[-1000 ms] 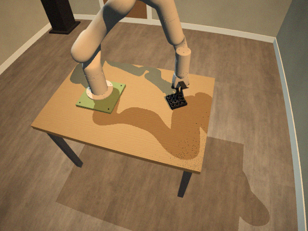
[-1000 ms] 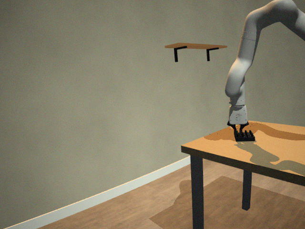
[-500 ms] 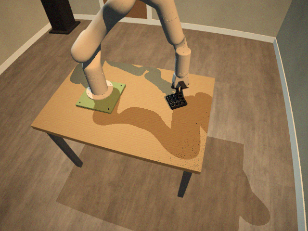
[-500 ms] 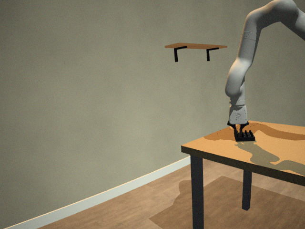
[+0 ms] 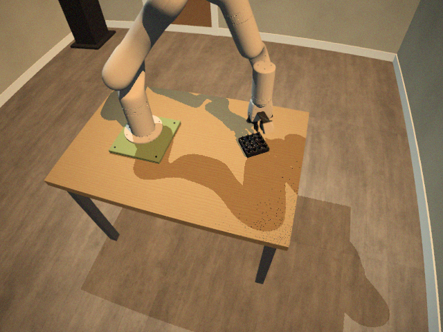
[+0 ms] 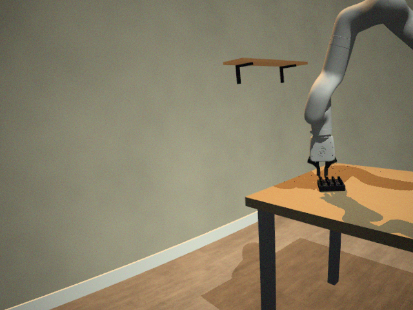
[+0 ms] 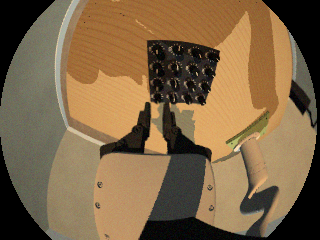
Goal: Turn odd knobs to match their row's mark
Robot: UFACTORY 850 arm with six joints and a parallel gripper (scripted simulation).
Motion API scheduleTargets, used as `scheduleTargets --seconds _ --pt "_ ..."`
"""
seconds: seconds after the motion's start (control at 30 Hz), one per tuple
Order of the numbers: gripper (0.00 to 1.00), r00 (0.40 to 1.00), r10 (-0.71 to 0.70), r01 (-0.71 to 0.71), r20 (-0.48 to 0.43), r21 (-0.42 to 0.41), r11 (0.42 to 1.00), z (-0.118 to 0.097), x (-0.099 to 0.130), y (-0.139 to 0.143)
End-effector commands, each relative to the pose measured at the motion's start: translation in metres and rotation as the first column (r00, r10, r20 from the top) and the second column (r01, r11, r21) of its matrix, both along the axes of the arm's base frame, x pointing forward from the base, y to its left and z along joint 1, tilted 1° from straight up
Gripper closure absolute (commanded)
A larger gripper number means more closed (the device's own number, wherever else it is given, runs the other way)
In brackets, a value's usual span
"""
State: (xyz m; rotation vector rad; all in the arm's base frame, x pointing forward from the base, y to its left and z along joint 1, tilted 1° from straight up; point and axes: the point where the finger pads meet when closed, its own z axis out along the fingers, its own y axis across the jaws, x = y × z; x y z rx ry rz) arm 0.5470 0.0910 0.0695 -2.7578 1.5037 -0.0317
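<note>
- One table point(image 5: 200, 200), wooden top, dark legs; two of the legs show in the top view.
- One arm point(image 5: 132, 60), pale, bolted to one green base plate point(image 5: 157, 151) on the table's left part.
- One wall shelf point(image 6: 264, 62) on two black brackets, exterior view only.
- One gripper point(image 5: 260, 128), pointing straight down. Its two dark fingers stand a narrow gap apart with nothing clamped between them.
- Fingertips are just over the row of knobs at the box's edge farthest from the top camera. Can't tell if they touch a knob.
- One knob box point(image 5: 253, 144), on the table top in its far right part, well apart from the base plate and near the right edge.
- Box look: black, flat and low, standing level on the table.
- Box footprint is about square, so no clear long axis. Its sides sit skewed to the table edges in the top view.
- Sixteen knobs point(image 7: 183, 72), dark, in a four by four grid in the wrist view.
- White lines, ring marks, printed names and the socket side are too small to read, so can't tell front from rear or where any knob points.
</note>
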Motion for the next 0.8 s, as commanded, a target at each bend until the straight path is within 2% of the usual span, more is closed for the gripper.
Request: scheduleTargets --seconds 0.0,0.53,0.77 --pt "0.81 1.0 0.0 0.0 0.001 0.0 1.0 0.0075 0.0005 0.0002" --pt "0.81 1.0 0.002 -0.002 0.001 0.0 1.0 0.0081 0.0005 0.0002" --pt "0.81 0.997 0.073 -0.073 0.001 -0.001 0.997 0.0089 0.0005 0.0003"
